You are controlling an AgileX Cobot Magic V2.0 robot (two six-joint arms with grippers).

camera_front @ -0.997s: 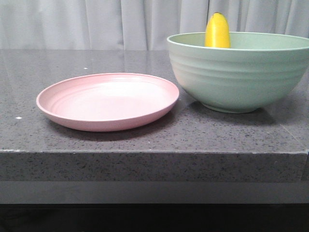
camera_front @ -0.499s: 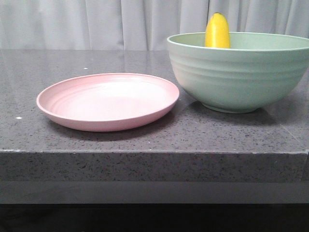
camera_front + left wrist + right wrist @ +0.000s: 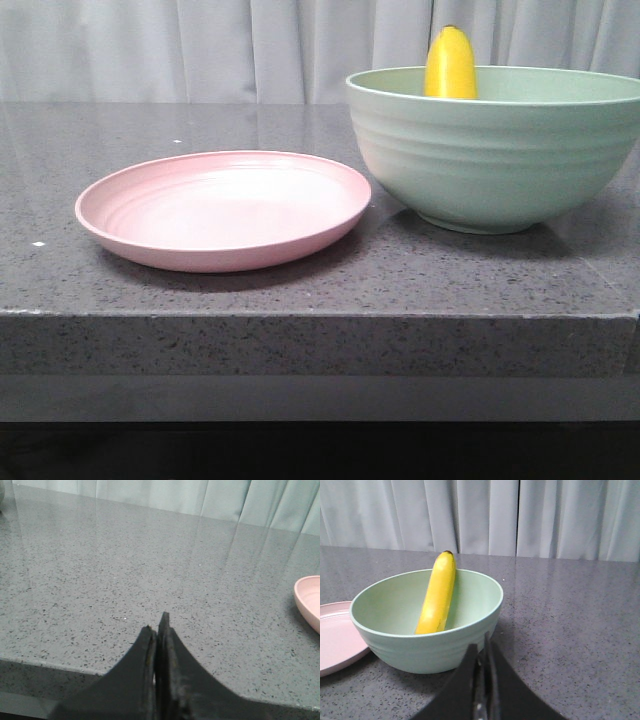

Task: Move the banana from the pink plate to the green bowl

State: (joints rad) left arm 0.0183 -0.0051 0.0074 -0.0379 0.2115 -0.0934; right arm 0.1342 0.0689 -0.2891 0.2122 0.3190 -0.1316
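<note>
- Where the speckled dark grey stone table (image 3: 300, 290) carries the things, a smooth bright yellow curved banana (image 3: 450, 63) standing steeply inside a large deep pale mint-green ridged bowl (image 3: 497, 150), its upper tip poking well above the rim in the front view.
- Seen from the right wrist, same banana (image 3: 438, 599) leaning against the inner wall of the bowl (image 3: 426, 624), dark stem tip uppermost, lower end down near the bowl's floor.
- Shallow round pale pink plate with faint concentric ridges (image 3: 224, 209) lying flat to the left of the bowl, rims just beside each other; touching or not, cannot tell.
- Nothing resting on the plate.
- Left tool (image 3: 158, 630) closed, its two dark fingers pressed together with only a thin seam between them, holding nothing.
- Left tool above the near edge of the table, well apart from the bowl; only a sliver of the pink plate (image 3: 310, 600) showing at the side of that view.
- Right tool (image 3: 481, 652) likewise closed, fingers together, gripping nothing, well above the table, with the bowl ahead and lower down.
- Edge of the pink plate (image 3: 337, 637) visible beside the bowl in the right wrist view.
- Pale pleated curtain (image 3: 200, 45) hanging behind the table.
</note>
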